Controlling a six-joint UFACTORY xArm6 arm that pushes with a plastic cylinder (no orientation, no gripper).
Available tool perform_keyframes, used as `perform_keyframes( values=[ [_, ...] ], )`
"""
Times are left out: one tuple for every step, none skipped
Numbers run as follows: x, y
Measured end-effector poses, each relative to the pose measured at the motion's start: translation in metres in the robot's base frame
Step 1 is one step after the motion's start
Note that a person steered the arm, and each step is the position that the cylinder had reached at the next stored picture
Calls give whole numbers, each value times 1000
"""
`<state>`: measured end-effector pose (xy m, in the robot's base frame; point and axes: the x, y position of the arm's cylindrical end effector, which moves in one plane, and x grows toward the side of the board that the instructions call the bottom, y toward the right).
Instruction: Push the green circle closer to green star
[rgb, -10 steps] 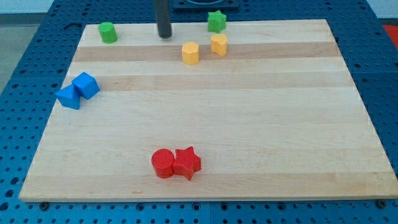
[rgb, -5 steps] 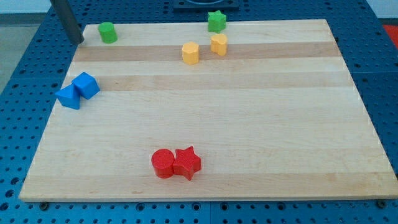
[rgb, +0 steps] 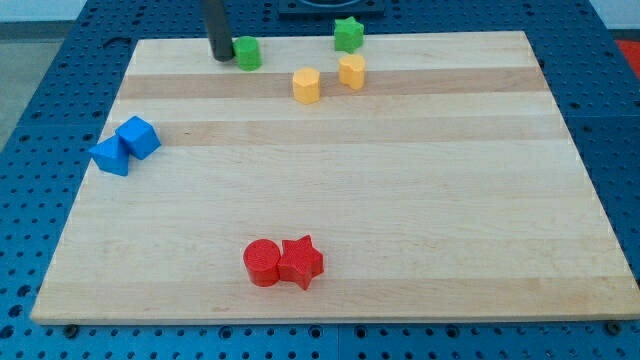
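Tip (rgb: 219, 57) against the green circle (rgb: 247, 53) — top of the board (rgb: 330, 200).

The rod carries no gripper, so no jaw state applies. The tip touches the circle's left side; the green star (rgb: 347, 34) lies well to its right at the top edge, with two yellow blocks (rgb: 306, 85) (rgb: 351, 71) between and below. Blue blocks (rgb: 124, 146) sit left; red circle (rgb: 262, 263) and red star (rgb: 301, 262) touch near the bottom.

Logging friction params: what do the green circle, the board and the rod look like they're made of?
Green circle: likely matte plastic, judging by its uniform saturated colour without gloss.
Board: light wood with visible grain and plank bands, smooth finish.
Rod: dark, dull, possibly metal or plastic; unclear. My tip sits against the circle's left.
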<state>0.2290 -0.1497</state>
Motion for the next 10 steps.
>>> perform_keyframes(
  values=[
    [1, -25],
    [16, -49],
    [26, -67],
    [27, -43],
    [22, -12],
    [13, 23],
    [1, 63],
    [-3, 73],
    [-1, 32],
    [-12, 9]
  ],
)
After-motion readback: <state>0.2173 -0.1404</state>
